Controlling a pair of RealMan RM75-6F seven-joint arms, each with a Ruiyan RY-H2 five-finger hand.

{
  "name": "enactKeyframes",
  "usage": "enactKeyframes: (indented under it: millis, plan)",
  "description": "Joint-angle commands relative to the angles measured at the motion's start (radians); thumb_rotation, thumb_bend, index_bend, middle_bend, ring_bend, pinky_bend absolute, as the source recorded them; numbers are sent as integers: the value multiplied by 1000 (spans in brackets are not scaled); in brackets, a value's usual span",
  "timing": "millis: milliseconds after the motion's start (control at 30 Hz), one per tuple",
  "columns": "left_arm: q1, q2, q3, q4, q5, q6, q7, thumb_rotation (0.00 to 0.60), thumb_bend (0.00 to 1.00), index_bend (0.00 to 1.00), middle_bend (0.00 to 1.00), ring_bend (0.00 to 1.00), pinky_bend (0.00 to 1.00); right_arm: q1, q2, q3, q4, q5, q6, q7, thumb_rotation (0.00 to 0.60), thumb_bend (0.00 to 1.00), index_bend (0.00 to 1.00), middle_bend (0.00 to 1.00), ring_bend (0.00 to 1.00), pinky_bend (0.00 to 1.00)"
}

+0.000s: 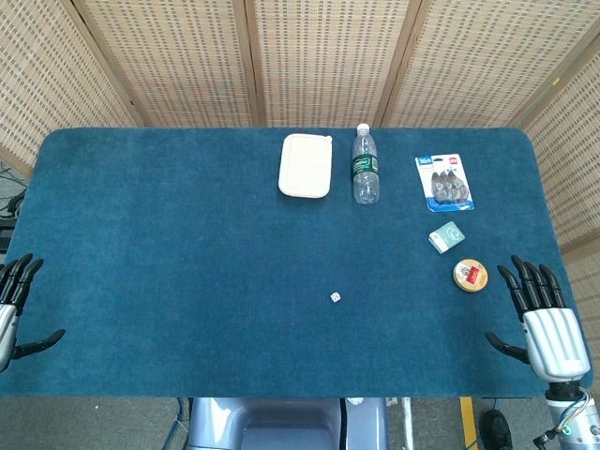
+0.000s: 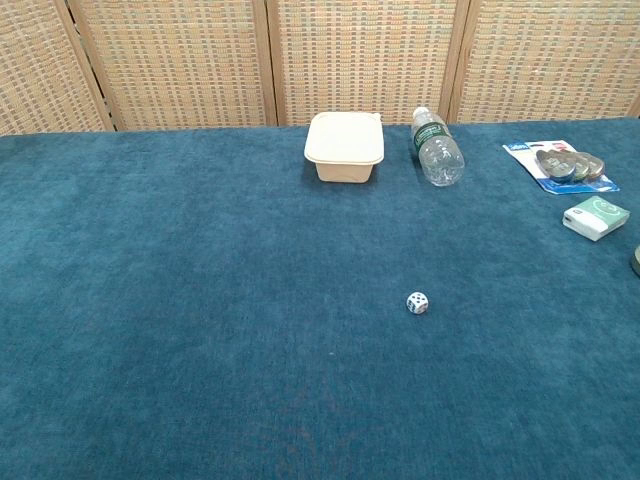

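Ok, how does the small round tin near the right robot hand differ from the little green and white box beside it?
The round tin with the red and gold lid is a flat disc; the green and white box is rectangular. The tin lies nearer the right robot hand; the box sits farther back, toward the blister pack. Both rest flat on the blue table cloth, untouched.

Right hand [image 1: 542, 319] beside the round tin [image 1: 471, 275]: black fingers, ribbed silver-white back, cabled metal wrist; left hand [image 1: 13, 305], far from it, matches
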Motion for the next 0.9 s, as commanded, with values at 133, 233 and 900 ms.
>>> enactKeyframes:
  millis: [133, 233, 900]
  plan:
    - [0, 4, 0, -1, -1, 0, -5, 600, 0, 0, 0, 0, 0, 0, -5, 0, 2, 1, -5, -12, 600, 0, 0, 0, 0, 0]
    - [2, 6, 2, -4, 4, 3, -9, 600, 0, 0, 0, 0, 0, 0, -8, -1, 6, 5, -12, -20, 600, 0, 4, 0, 0, 0]
    - [-12, 5, -24, -9, -53, -29, -9, 600, 0, 0, 0, 0, 0, 388, -120, 73, 59, -22, -538, -114, 600, 296, 378, 0, 0, 0]
